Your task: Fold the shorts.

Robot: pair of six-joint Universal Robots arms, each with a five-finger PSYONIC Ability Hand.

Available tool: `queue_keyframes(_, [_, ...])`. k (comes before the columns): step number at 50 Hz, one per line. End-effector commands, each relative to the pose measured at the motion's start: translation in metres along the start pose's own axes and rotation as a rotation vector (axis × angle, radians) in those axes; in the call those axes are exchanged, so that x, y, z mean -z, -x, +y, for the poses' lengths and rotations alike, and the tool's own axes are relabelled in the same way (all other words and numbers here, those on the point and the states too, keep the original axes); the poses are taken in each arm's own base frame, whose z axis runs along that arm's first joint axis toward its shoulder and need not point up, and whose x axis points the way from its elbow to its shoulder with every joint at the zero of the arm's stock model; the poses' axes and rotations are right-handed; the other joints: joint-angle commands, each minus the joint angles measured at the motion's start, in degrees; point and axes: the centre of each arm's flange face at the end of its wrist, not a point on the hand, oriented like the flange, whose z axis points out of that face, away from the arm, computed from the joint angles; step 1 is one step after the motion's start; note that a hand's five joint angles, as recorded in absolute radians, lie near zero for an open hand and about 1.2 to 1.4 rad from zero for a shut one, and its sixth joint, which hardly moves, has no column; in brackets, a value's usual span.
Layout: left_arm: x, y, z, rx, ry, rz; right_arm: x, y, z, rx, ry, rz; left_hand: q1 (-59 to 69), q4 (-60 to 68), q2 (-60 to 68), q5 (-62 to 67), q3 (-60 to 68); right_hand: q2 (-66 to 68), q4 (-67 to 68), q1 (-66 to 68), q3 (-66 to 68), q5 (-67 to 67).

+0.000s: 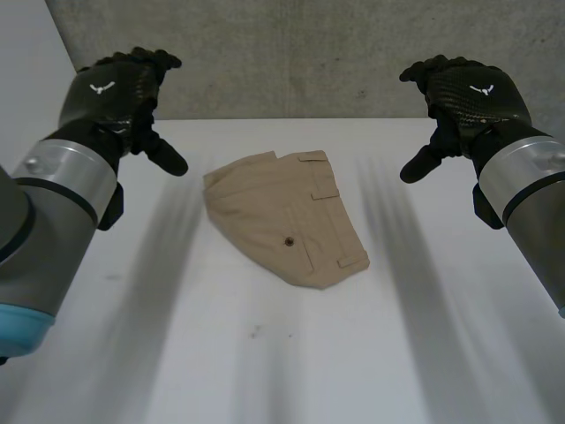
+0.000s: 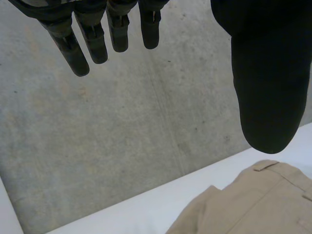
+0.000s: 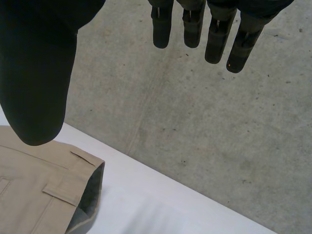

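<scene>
The smooth white table (image 1: 282, 371) lies before me, with folded tan fabric shorts (image 1: 287, 221) at its middle. On either side of the shorts, my black left hand (image 1: 115, 93) and right hand (image 1: 468, 93) hover, fingers loose, grasping nothing. Beyond the shorts stands a grey concrete wall (image 1: 291, 53).

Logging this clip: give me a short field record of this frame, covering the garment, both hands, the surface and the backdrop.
garment: tan cotton shorts, lying flat near the table's middle, apparently already folded in half, buttoned pocket facing up
left hand: black left hand, raised above the table beside the shorts, fingers relaxed, holding nothing
right hand: black right hand, raised on the other side of the shorts, fingers relaxed, holding nothing
contact: neither hand touches the shorts
surface: white table
backdrop: grey concrete wall
</scene>
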Motion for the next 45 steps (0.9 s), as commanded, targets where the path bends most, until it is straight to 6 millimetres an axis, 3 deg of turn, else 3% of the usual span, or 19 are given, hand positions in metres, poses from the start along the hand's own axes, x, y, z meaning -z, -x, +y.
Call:
queue_keyframes(1, [-0.027,-0.01,0.047,-0.013,0.077,0.073,-0.001,0.001,0.002,0.043,0.005,-0.002,-2.03,-1.7,-1.62,-2.74,-2.25,-2.78,-3.45,-1.32,-2.21,-3.76])
queue_keyframes(2, [-0.036,-0.013,0.063,-0.017,0.095,0.095,-0.001,0.001,0.003,0.056,0.008,-0.003,-2.03,-1.7,-1.62,-2.74,-2.25,-2.78,-3.45,-1.32,-2.21,-3.76])
queue_keyframes(9, [-0.085,-0.023,0.122,-0.062,0.041,0.166,-0.003,0.001,0.009,0.11,0.028,-0.005,-2.03,-1.7,-1.62,-2.74,-2.25,-2.78,-3.45,-1.32,-2.21,-3.76])
queue_keyframes(17, [-0.129,-0.02,0.173,-0.211,0.004,0.166,-0.005,0.002,0.018,0.113,0.053,-0.01,-0.31,0.02,0.1,-1.03,-0.53,-2.78,-3.45,-1.32,-2.21,-3.76])
queue_keyframes(20, [-0.136,-0.017,0.181,-0.236,0.006,0.16,-0.007,0.002,0.022,0.114,0.064,-0.011,0.2,0.53,0.61,-0.51,-0.02,-2.78,-3.45,-1.32,-2.21,-3.76])
queue_keyframes(23, [-0.14,-0.018,0.188,-0.242,0.006,0.167,-0.008,0.001,0.024,0.114,0.069,-0.01,6.08,6.41,6.48,5.36,5.86,-2.78,-3.45,-1.32,-2.21,-3.76])
queue_keyframes(27, [-0.137,-0.024,0.192,-0.241,0.015,0.191,-0.012,-0.002,0.027,0.115,0.077,-0.002,40.65,40.98,41.06,39.94,40.43,-2.78,-3.45,-1.32,-2.21,-3.76])
queue_keyframes(29, [-0.13,-0.032,0.194,-0.238,0.031,0.223,-0.013,-0.002,0.028,0.115,0.079,-0.001,57.35,57.68,57.76,56.64,57.13,-2.78,-3.45,-1.32,-2.21,-3.76])
queue_keyframes(31, [-0.119,-0.041,0.197,-0.235,0.057,0.252,-0.015,-0.003,0.028,0.117,0.079,0.001,61.59,61.92,62.0,60.87,61.37,-2.78,-3.45,-1.32,-2.21,-3.76])
queue_keyframes(32, [-0.106,-0.052,0.187,-0.235,0.075,0.282,-0.015,-0.003,0.028,0.117,0.078,0.001,62.1,62.43,62.51,61.39,61.88,-2.78,-3.45,-1.32,-2.21,-3.76])
queue_keyframes(36, [-0.063,-0.075,0.15,-0.237,0.119,0.363,-0.017,-0.003,0.024,0.146,0.073,-0.001,61.1,61.43,61.51,60.39,60.88,-2.78,-3.45,-1.32,-2.21,-3.76])
queue_keyframes(43, [0.03,-0.113,0.126,-0.252,0.244,0.55,-0.011,-0.003,0.026,0.362,0.131,-0.072,54.06,54.39,54.47,53.35,53.84,-2.78,-3.45,-1.32,-2.21,-3.76])
queue_keyframes(45, [0.045,-0.116,0.122,-0.256,0.256,0.581,-0.008,-0.002,0.029,0.403,0.155,-0.099,46.85,47.18,47.26,46.13,46.63,-2.78,-3.45,-1.32,-2.21,-3.76])
